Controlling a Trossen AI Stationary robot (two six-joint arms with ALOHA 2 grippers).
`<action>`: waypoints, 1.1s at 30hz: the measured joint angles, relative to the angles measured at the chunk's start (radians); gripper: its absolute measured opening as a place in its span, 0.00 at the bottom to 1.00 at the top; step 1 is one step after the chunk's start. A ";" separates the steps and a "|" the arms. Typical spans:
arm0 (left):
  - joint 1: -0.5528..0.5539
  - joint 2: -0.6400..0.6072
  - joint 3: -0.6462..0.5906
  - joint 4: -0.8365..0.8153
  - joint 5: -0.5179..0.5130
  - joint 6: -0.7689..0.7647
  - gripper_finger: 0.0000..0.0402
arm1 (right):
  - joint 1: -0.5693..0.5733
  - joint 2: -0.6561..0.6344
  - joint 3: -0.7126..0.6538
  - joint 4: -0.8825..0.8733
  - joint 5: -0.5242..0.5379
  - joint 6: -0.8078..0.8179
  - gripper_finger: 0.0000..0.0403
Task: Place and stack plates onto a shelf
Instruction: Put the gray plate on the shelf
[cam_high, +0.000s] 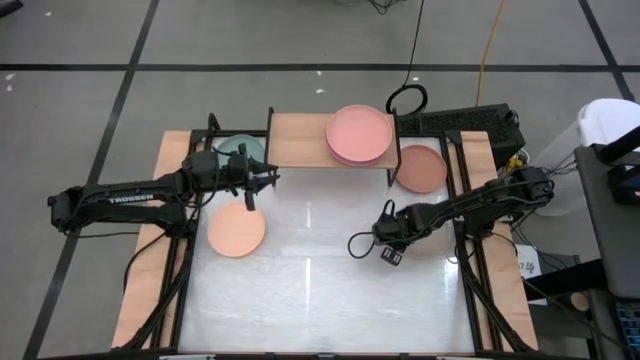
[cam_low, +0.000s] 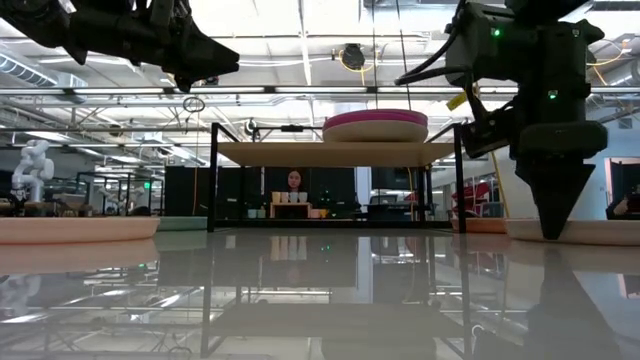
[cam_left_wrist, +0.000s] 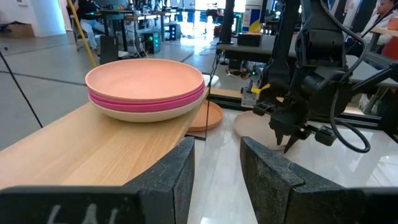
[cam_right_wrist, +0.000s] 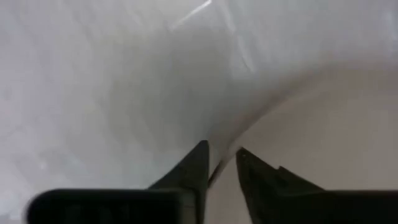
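A stack of three plates, salmon pink over magenta over beige, rests on the wooden shelf top. One peach plate lies flat on the white table. A teal plate lies left of the shelf and a salmon plate lies to its right. My left gripper hovers open and empty at the shelf's left end. My right gripper points down at a pale beige plate on the table's right half. My right gripper is closing on the beige plate's rim, at the plate's side nearest the table's left. One finger is inside the rim and one outside. The fingers come from above, pointing down. The plate lies about level on the table.
The shelf's thin black legs stand on the table's far half, with open room under its top. The shelf top's left half is bare wood. Black table frame rails and cables run along the sides. A person sits far behind the table.
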 joint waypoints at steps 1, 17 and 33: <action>0.000 0.000 0.000 0.000 0.000 -0.001 0.33 | 0.000 0.000 0.000 -0.001 -0.012 -0.008 0.13; 0.000 0.000 0.001 0.001 0.000 -0.003 0.33 | 0.086 -0.098 0.071 0.048 -0.132 -0.133 0.00; 0.002 -0.051 0.001 -0.022 0.000 0.025 0.33 | 0.044 -0.171 0.211 0.452 0.034 -0.410 0.00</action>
